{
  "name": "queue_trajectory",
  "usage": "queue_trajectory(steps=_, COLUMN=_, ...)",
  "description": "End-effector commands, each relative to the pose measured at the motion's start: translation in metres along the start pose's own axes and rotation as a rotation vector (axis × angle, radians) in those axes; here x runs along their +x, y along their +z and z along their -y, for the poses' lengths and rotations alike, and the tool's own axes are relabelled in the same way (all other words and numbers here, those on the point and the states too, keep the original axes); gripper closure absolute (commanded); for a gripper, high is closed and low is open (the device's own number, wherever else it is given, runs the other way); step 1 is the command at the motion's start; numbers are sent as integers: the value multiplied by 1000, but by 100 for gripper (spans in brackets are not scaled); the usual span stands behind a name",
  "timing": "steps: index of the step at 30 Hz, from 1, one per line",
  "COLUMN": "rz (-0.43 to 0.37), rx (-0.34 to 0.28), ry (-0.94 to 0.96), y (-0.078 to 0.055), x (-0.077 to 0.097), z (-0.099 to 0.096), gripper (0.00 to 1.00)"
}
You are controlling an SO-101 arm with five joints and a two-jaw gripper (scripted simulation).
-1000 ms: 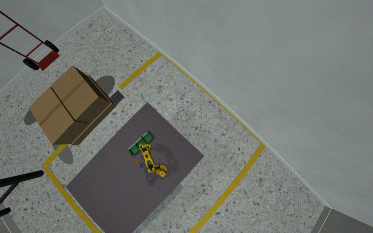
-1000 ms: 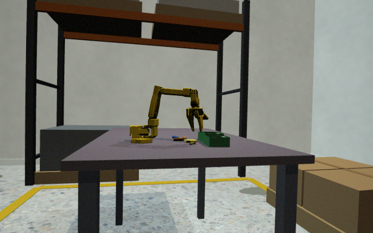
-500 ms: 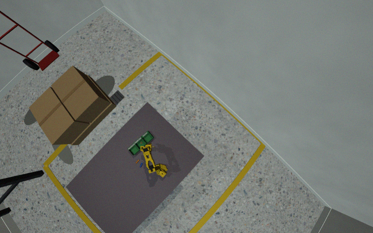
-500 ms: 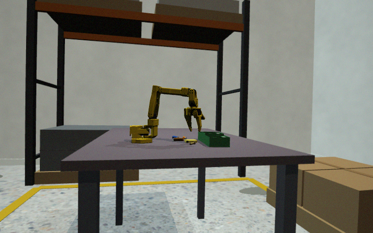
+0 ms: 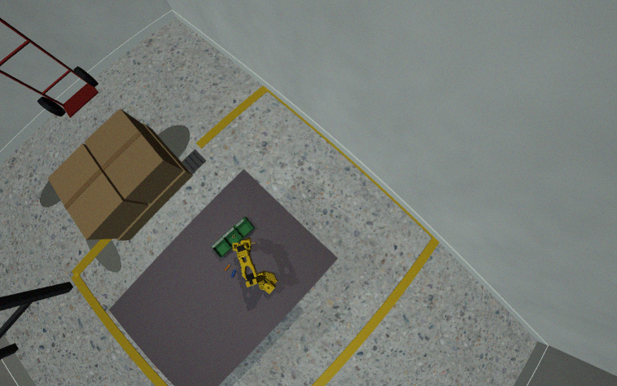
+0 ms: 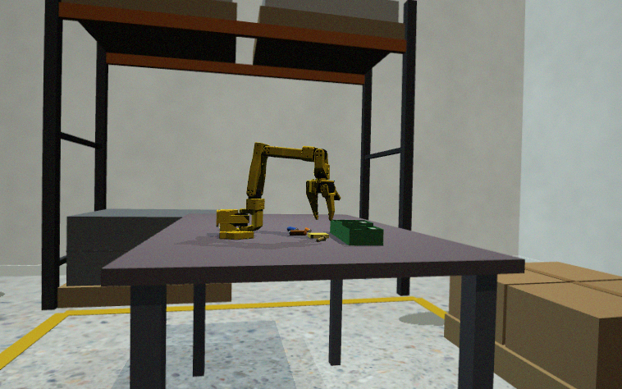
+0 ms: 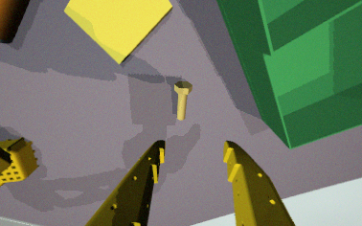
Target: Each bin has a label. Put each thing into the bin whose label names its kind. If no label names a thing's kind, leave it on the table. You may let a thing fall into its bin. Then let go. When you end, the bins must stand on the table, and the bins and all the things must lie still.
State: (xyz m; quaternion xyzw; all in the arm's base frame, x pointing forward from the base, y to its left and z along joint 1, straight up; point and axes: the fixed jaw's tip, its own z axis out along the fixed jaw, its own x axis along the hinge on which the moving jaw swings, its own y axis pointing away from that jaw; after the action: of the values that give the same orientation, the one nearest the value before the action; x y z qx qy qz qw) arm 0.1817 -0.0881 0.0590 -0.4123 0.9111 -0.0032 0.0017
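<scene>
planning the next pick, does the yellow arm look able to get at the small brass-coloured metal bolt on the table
Probably yes: the small brass-coloured metal bolt lies uncovered ahead of the open hand, though the green bin stands close by.
</scene>
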Motion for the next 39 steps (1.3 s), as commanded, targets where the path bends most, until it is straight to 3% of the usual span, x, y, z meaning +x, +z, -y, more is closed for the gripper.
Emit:
queue_trajectory(steps=1, rz=9, rx=28, ry=2, y=-7, x=1, z=1, gripper=78)
queue_trajectory(steps=21, rz=9, rx=28, ry=2, y=4, x=1, z=3, gripper=78)
queue_trajectory(steps=39, rz=9, rx=28, ry=2, y=34, x=1, z=4, gripper=78)
